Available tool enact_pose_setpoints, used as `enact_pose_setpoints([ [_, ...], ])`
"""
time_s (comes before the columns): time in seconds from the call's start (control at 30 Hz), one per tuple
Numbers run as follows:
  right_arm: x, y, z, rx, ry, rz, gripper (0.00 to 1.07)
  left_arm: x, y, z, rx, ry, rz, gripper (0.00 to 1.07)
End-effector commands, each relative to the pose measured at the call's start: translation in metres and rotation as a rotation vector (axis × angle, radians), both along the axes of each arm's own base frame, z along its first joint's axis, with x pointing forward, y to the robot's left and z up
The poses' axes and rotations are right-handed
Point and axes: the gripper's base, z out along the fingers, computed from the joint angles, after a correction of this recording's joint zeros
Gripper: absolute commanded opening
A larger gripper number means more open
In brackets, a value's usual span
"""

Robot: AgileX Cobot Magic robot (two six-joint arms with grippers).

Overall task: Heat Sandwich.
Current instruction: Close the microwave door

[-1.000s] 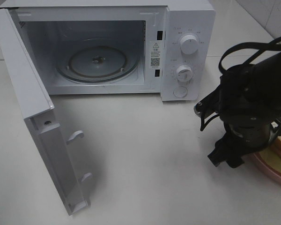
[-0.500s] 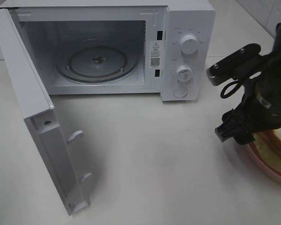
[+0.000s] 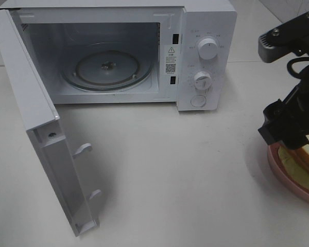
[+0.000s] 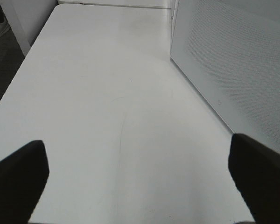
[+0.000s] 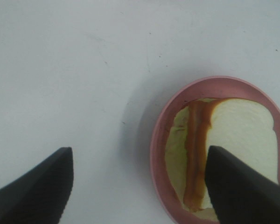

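Note:
The sandwich [image 5: 238,135] lies on a round pink plate [image 5: 157,140], white bread on top with brown and pale green filling along one edge. In the exterior high view the sandwich [image 3: 301,167] and plate [image 3: 276,165] sit at the right edge of the table, partly covered by my right arm [image 3: 288,121]. My right gripper [image 5: 137,161] hovers above the plate's rim, open, with nothing between its fingers. Off the exterior view, my left gripper [image 4: 137,156] is wide open over bare table.
The white microwave [image 3: 206,31] stands at the back with its door [image 3: 36,128] swung out to the left and the glass turntable [image 3: 107,67] bare. Its perforated door is close beside my left gripper. The table edge [image 4: 18,84] shows there too.
My right arm has moved to the right and away from the table's middle, uncovering more of the plate's near rim. The microwave and door have not moved.

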Motion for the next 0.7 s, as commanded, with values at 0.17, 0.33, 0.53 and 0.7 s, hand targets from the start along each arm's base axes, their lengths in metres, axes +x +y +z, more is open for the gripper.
enact_pose_setpoints([
  [0.17,-0.027,-0.01,0.02,0.08,0.004,0.081,0.76,-0.001,0.0,0.0,0.002,-0.017,0.002,1.0],
  [0.33,-0.044,-0.021,0.03,0.095,-0.004,0.097,0.76,-0.001,0.0,0.0,0.002,-0.017,0.002,1.0],
  [0.53,-0.066,-0.039,0.043,0.114,-0.044,0.097,0.76,-0.001,0.0,0.0,0.002,-0.017,0.002,1.0],
  [0.7,-0.086,-0.055,0.051,0.138,-0.078,0.084,0.76,-0.001,0.0,0.0,0.002,-0.017,0.002,1.0],
])
